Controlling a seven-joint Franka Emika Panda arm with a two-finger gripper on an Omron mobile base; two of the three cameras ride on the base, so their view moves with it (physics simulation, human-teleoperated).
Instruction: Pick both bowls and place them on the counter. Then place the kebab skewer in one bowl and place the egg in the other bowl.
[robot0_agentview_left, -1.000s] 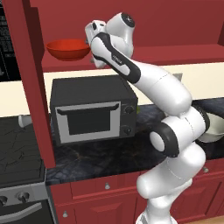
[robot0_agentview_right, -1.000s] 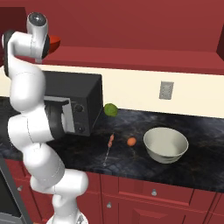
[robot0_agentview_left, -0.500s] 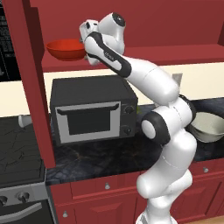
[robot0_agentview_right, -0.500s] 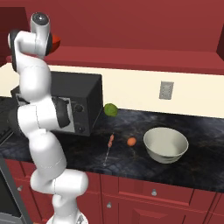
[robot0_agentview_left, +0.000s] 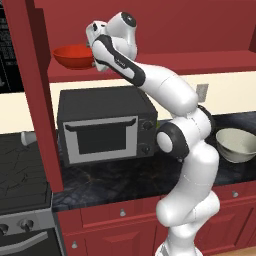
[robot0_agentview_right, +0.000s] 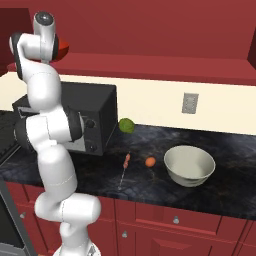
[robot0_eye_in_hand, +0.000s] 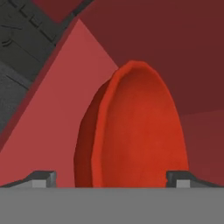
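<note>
The glossy red bowl (robot0_agentview_left: 73, 56) sits on the red shelf (robot0_agentview_left: 165, 64) above the microwave, and a sliver of the red bowl (robot0_agentview_right: 63, 50) shows behind the arm. My gripper (robot0_agentview_left: 93, 53) is raised to the bowl's right rim. In the hand view the red bowl (robot0_eye_in_hand: 135, 131) stands close up between my spread fingertips (robot0_eye_in_hand: 41, 178), and the gripper (robot0_eye_in_hand: 111, 178) is open. The cream-grey bowl (robot0_agentview_right: 189, 165) rests upright on the dark counter (robot0_agentview_right: 95, 175), with the egg (robot0_agentview_right: 150, 161) and the kebab skewer (robot0_agentview_right: 124, 169) lying to its left. The cream-grey bowl (robot0_agentview_left: 239, 145) also shows at the right edge of the left base view.
A black microwave (robot0_agentview_left: 105, 125) stands on the counter under the shelf. A green lime (robot0_agentview_right: 126, 125) lies by its right side. A red cabinet post (robot0_agentview_left: 37, 95) rises left of the microwave, with a stove (robot0_agentview_left: 22, 170) beyond it. Red drawers run below.
The arm has stretched up and to the left, bringing the hand up to the red bowl on the shelf. The jaws have stayed open. The things on the counter have not moved.
</note>
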